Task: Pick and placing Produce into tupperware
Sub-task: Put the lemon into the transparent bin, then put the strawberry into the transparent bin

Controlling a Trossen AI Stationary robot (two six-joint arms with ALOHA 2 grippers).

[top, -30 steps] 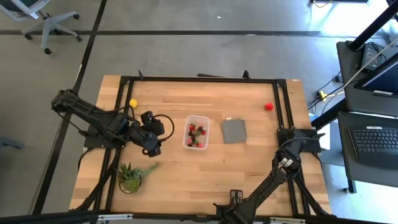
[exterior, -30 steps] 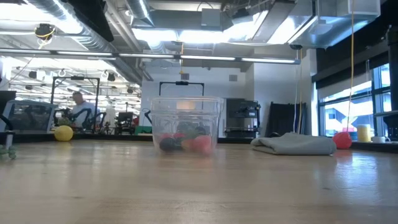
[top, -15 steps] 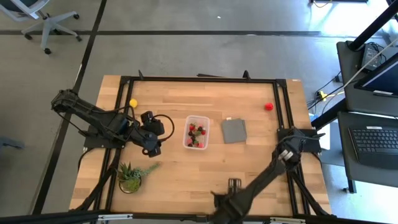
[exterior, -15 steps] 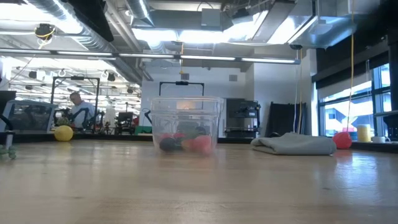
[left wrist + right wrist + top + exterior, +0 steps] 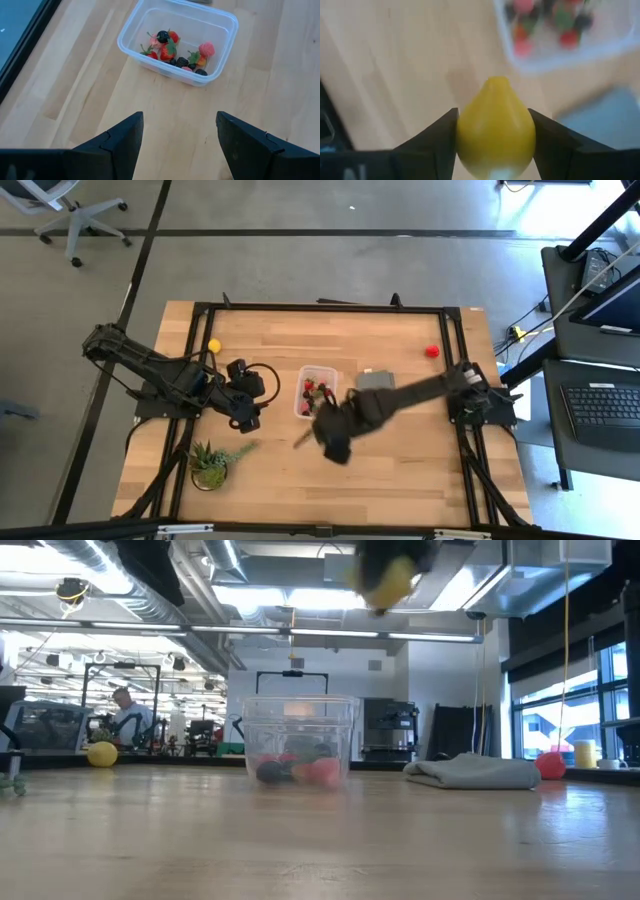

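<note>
Since half a second ago the right gripper (image 5: 328, 442) has swung from the table's 6 o'clock edge to mid-table, just 5 o'clock of the tub (image 5: 316, 391), its fingers clamped on a yellow lemon (image 5: 495, 127). Berries (image 5: 174, 49) lie inside the tub. At 9 o'clock of the tub, the left gripper (image 5: 243, 418) waits with fingers spread. One lemon (image 5: 214, 346) sits at 10 o'clock, a red berry (image 5: 432, 351) at 2 o'clock.
</note>
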